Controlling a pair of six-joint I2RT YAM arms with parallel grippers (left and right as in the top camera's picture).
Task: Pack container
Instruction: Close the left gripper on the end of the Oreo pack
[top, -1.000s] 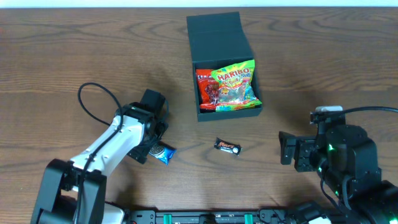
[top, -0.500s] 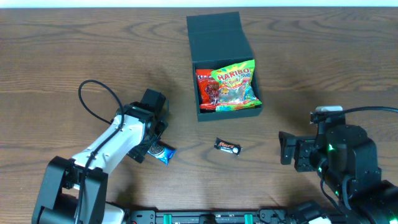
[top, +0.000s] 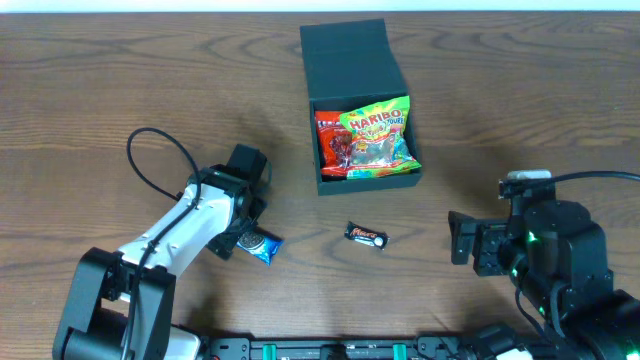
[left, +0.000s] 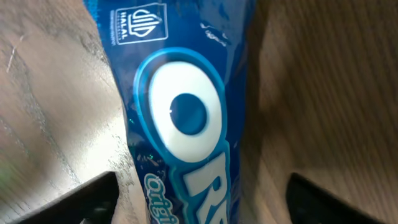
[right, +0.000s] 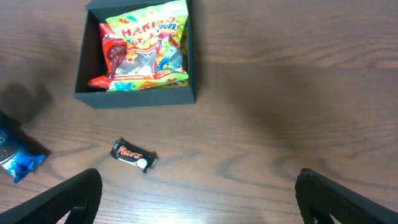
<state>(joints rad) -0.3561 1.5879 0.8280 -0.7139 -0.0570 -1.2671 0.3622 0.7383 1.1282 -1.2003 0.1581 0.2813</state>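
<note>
The dark teal container (top: 362, 182) stands open at the table's middle back, lid flap (top: 346, 50) raised. It also shows in the right wrist view (right: 137, 98). A Haribo bag (top: 376, 135) and a red packet (top: 329, 140) lie inside. A blue Oreo packet (top: 260, 245) lies on the table, filling the left wrist view (left: 186, 118). My left gripper (left: 199, 205) is open, low over the Oreo packet, one finger on each side. A Mars bar (top: 366, 236) lies in front of the container. My right gripper (right: 199, 199) is open and empty at the right.
The wooden table (top: 520, 110) carries nothing else. The left arm's black cable (top: 150, 150) loops over the table at the left. The table's front edge runs just above both arm bases.
The left arm has shifted very slightly over the Oreo packet. Nothing else has moved.
</note>
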